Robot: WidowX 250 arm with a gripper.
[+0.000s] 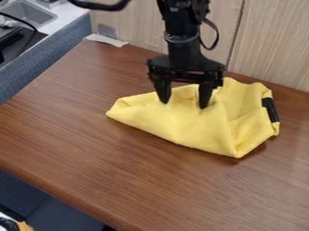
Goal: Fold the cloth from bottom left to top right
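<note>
The soft yellow cloth (199, 128) is lying bunched, seemingly mostly folded, right under the black two-finger claw (184, 104), whose fingers are standing apart. A black strip (271, 109), viewer's right of the claw, is bearing no legible writing. The brown wooden counter (91, 135) is extending around the claw. If more folding is needed, pinching only the top layer and drawing it low toward top right is probably working best, avoiding dragging everything.
</note>
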